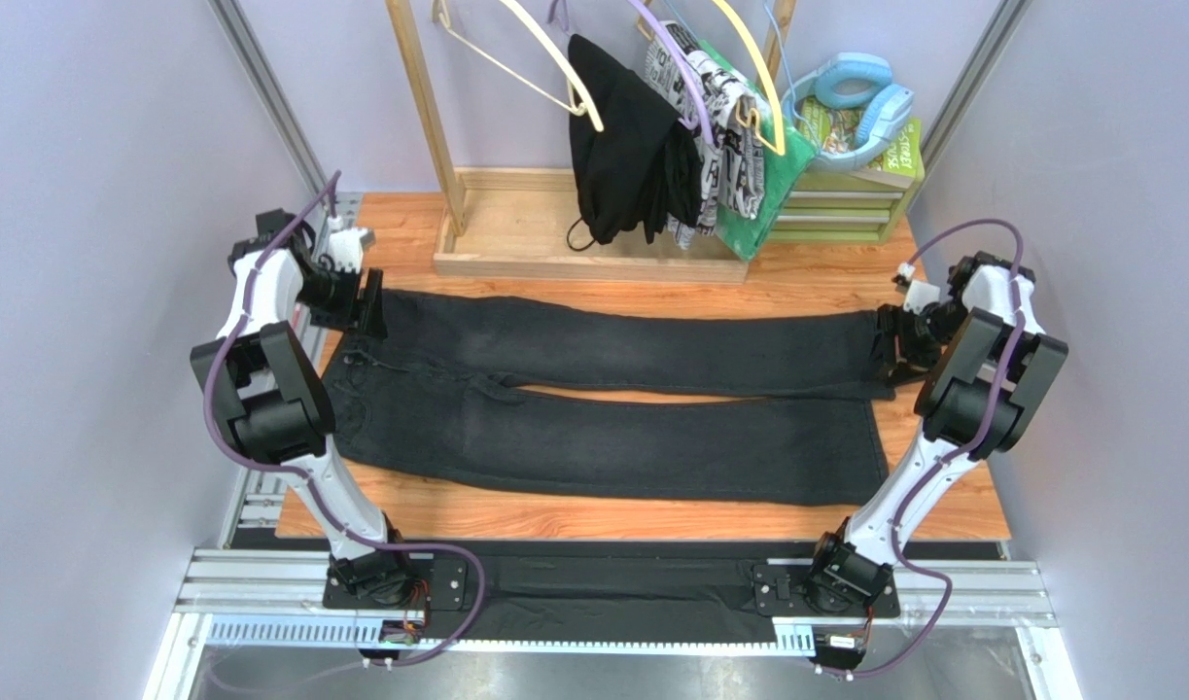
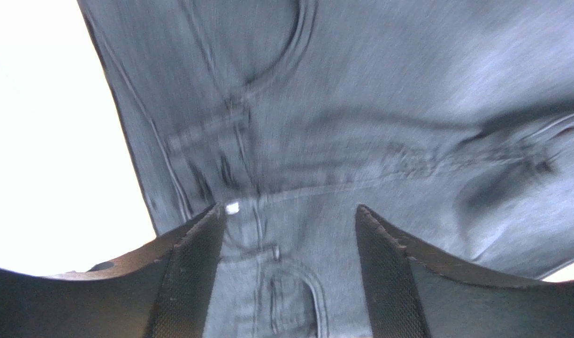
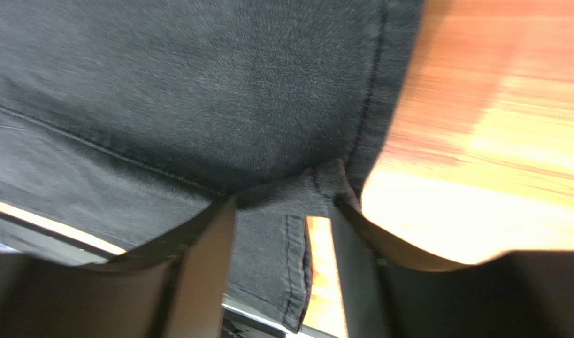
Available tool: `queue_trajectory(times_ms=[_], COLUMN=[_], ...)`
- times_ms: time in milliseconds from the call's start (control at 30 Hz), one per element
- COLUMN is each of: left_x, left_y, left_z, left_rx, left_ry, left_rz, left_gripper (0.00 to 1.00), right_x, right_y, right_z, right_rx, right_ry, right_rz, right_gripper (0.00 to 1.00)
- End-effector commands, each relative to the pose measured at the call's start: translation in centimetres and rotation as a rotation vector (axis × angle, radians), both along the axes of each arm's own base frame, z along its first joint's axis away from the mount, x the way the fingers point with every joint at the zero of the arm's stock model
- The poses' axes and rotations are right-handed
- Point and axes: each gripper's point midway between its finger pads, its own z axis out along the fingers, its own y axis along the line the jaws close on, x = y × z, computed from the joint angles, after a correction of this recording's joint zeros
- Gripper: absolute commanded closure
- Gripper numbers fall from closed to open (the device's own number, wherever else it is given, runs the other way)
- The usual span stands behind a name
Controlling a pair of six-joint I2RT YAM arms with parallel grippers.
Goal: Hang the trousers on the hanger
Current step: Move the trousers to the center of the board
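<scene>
The dark charcoal trousers [image 1: 600, 394] lie flat on the wooden table [image 1: 629, 518], waist at the left and both legs running right. My left gripper [image 1: 355, 299] hovers over the far corner of the waist. In the left wrist view it [image 2: 288, 209] is open, with the waistband and a pocket seam [image 2: 296, 282] showing between the fingers. My right gripper [image 1: 895, 343] is at the far leg's hem. In the right wrist view it [image 3: 283, 201] is open, with a puckered fold of hem [image 3: 296, 189] between the tips. The pale cream hanger [image 1: 549, 59] hangs on the rack behind.
A wooden rack [image 1: 585, 241] at the back holds a black garment [image 1: 622, 139], a patterned cloth [image 1: 717, 110], a green cloth [image 1: 768, 197], a yellow hanger [image 1: 753, 66] and a purple hanger [image 1: 673, 59]. Blue rings [image 1: 856, 95] rest on a green crate [image 1: 848, 197].
</scene>
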Motion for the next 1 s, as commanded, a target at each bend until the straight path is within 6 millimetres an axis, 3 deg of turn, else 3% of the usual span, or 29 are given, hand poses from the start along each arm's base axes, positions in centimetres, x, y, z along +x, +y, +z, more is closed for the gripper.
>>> queue_trajectory(times_ms=[0, 67, 133, 167, 200, 267, 300, 433, 567, 767, 900, 967], left_x=[2.9, 5.3, 7.2, 8.2, 9.0, 10.9, 11.8, 14.3, 15.4, 14.2, 12.7, 11.8], left_y=[-2.6, -3.2, -4.2, -4.2, -4.9, -5.0, -4.9, -4.7, -4.2, -3.6, -3.3, -3.1], left_z=[2.9, 3.9, 4.2, 4.1, 2.8, 2.9, 2.5, 1.2, -1.8, -5.5, -6.9, -7.1], left_rx=[-0.104, -0.103, -0.096, -0.056, -0.034, 0.041, 0.05, 0.1, 0.174, 0.197, 0.205, 0.212], left_ry=[-0.117, -0.221, -0.284, -0.327, -0.312, -0.353, -0.368, -0.429, -0.383, -0.281, -0.221, -0.192], left_rz=[-0.159, -0.219, -0.278, -0.338, -0.385, -0.484, -0.515, -0.633, -0.698, -0.706, -0.706, -0.7], left_gripper=[0.24, 0.23, 0.21, 0.2, 0.19, 0.2, 0.2, 0.2, 0.2, 0.2, 0.27, 0.4], right_x=[4.5, 7.3, 9.5, 10.3, 11.7, 12.9, 14.0, 16.3, 16.7, 14.3, 13.0, 12.5], right_y=[-1.6, -1.0, 0.0, 0.0, 0.5, 0.6, 0.8, 0.2, 0.9, 1.7, 1.7, 1.7], right_z=[6.2, 7.8, 8.1, 7.0, 7.7, 5.9, 6.1, 4.1, 1.2, -2.0, -2.8, -2.5], right_rx=[-0.064, -0.053, -0.06, -0.068, -0.086, -0.093, -0.111, -0.162, -0.166, -0.184, -0.191, -0.196], right_ry=[-0.251, -0.337, -0.371, -0.352, -0.377, -0.351, -0.373, -0.378, -0.33, -0.235, -0.203, -0.193], right_rz=[0.024, 0.029, 0.059, 0.072, 0.099, 0.115, 0.132, 0.134, 0.165, 0.247, 0.299, 0.314], right_gripper=[0.4, 0.4, 0.42, 0.43, 0.43, 0.42, 0.41, 0.35, 0.34, 0.37, 0.52, 0.61])
